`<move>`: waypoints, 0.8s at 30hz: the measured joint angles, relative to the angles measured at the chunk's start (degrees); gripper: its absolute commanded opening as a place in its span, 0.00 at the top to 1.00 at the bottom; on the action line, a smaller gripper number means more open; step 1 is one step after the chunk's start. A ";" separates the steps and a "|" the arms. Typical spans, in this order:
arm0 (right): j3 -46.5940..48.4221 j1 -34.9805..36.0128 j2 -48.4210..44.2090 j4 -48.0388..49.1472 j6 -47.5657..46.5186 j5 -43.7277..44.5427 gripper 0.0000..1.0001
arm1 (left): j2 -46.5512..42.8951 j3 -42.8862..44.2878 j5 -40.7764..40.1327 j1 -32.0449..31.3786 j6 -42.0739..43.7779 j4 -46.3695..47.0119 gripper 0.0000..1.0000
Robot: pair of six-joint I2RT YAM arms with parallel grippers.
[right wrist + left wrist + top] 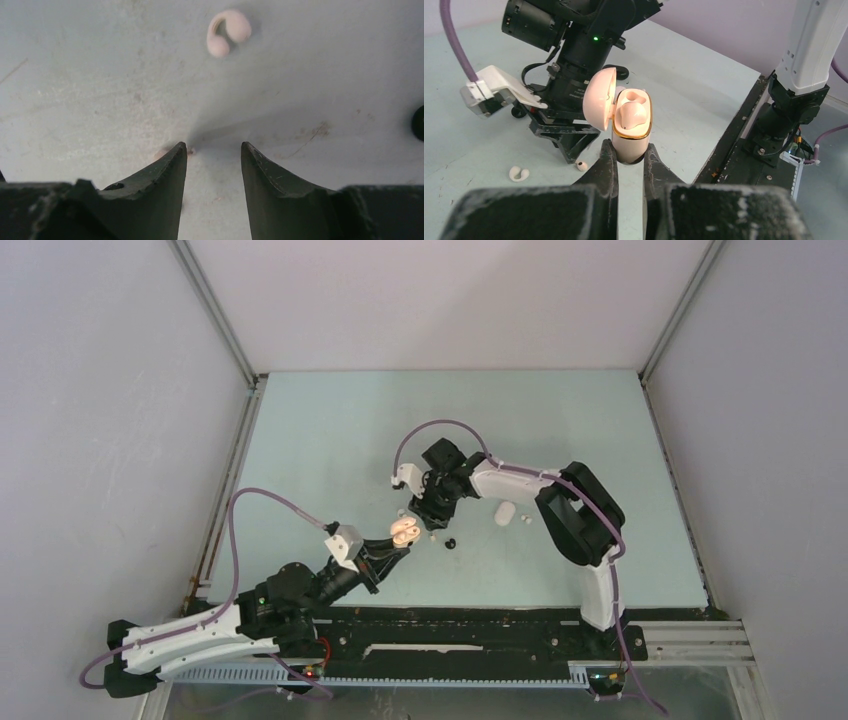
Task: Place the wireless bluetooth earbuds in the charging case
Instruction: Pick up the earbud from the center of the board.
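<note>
Pink charging case [631, 131], lid open, is pinched by left gripper [630, 155]. Right gripper [214, 147] is spread, empty; pale pink earbud [236, 26] is seen on table [100, 75] ahead of its tips, apart.

case [629, 146] in left claw [630, 151] | earbud [633, 116] in case | loose earbud [239, 26] on table [100, 75] before right claw [214, 148]
</note>
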 measured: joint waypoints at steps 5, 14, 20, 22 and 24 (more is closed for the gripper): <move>-4.44 0.83 -3.43 -0.55 -1.60 2.43 0.51 | 0.26 0.00 0.13 0.00 0.26 0.02 1.00; -7.58 3.91 -6.05 -0.98 -3.28 8.46 0.51 | 0.48 0.00 0.46 0.00 0.26 0.02 1.00; -8.96 4.11 -7.50 -2.73 -3.28 7.58 0.52 | 0.44 0.00 0.48 0.00 0.24 0.00 1.00; -9.97 3.93 -8.39 -3.63 -3.26 6.64 0.53 | 0.28 0.00 0.48 0.00 0.24 0.00 1.00; -10.62 3.58 -9.01 -4.48 -3.21 5.55 0.54 | 0.20 0.00 0.46 -0.02 0.24 0.02 1.00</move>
